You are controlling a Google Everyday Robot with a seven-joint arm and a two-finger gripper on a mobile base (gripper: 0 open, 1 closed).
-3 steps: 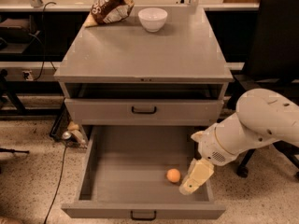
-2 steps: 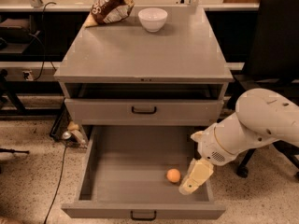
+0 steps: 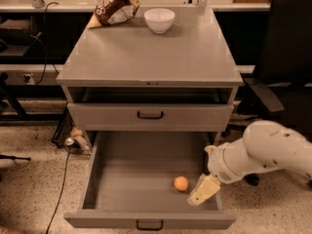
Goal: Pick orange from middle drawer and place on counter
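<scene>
The orange lies on the grey floor of the open middle drawer, towards its front right. My gripper hangs from the white arm inside the drawer's right front corner, just right of the orange and a little apart from it. It holds nothing that I can see. The counter is the flat grey top of the cabinet above.
A white bowl and a brown snack bag stand at the back of the counter. Another grey drawer front with a black handle sits above the open drawer. A black office chair stands at the right. A cable runs over the floor at the left.
The white arm has sunk lower and the gripper has dropped slightly deeper into the drawer beside the orange. The orange has not moved.
</scene>
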